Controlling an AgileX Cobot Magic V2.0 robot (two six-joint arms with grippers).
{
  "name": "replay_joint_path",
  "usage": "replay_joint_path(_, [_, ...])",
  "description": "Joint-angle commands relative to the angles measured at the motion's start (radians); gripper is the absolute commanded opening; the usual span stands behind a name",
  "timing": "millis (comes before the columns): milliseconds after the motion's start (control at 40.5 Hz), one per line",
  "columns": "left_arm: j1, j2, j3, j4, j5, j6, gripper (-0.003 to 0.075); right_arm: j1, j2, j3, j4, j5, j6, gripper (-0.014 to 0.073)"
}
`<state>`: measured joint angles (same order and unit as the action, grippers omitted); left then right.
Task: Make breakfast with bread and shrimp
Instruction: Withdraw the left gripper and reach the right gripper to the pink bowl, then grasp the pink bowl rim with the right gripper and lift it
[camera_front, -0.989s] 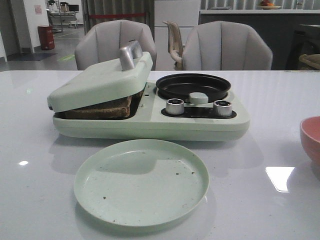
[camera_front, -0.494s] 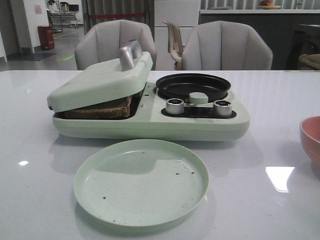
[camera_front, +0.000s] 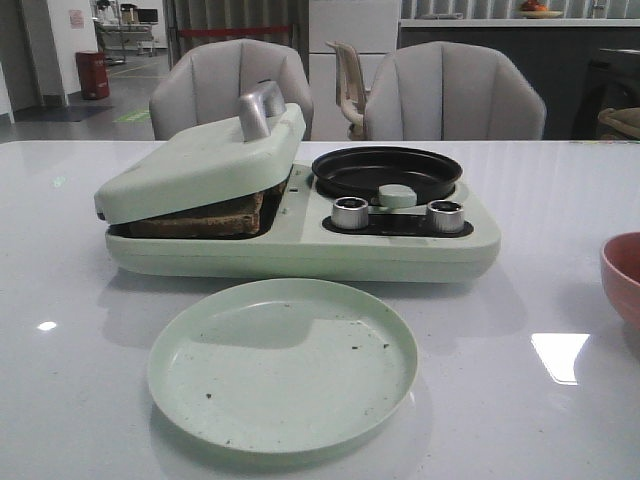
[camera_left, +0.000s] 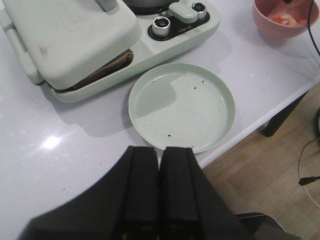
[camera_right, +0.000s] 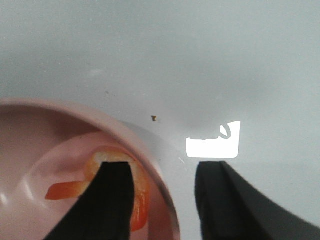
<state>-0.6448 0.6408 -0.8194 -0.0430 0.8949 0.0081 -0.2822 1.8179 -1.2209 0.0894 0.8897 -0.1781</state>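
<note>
The right hand hangs spread wide astride the pink bowl's rim, one finger inside (over the shrimp); bread sits under the sandwich maker's lid. Left hand closed, empty.

White table with green breakfast maker, empty green plate, pink bowl.

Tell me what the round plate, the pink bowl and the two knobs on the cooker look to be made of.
Plate: probably plastic or melamine, pale green, matte with a soft sheen, dotted with dark crumbs.
Pink bowl: likely plastic or glazed ceramic; smooth, with faint highlights. The look leaves it open.
Knobs: metal or chromed plastic, silvery with bright reflections.
</note>
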Motion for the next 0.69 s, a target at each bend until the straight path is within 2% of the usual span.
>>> replay_joint_path(0, [-0.007,-0.002,-0.027,-0.010,-0.071,-0.008,0.0101,-0.004,-0.037,-0.035,0.009,-0.012,-0.029,0.0302])
replay_joint_path(198, [-0.007,-0.002,-0.027,-0.010,-0.071,-0.002,0.0101,-0.004,-0.026,-0.036,0.009,-0.009,-0.031,0.0276])
replay_joint_path(470, [-0.007,-0.002,-0.027,-0.009,-0.071,-0.002,0.0101,-0.004,-0.029,-0.040,0.003,-0.021,-0.031,0.0038])
replay_joint_path(667, [-0.007,-0.002,-0.027,-0.007,-0.071,-0.002,0.0101,0.011,-0.054,-0.109,0.001,0.020,-0.031,0.0035])
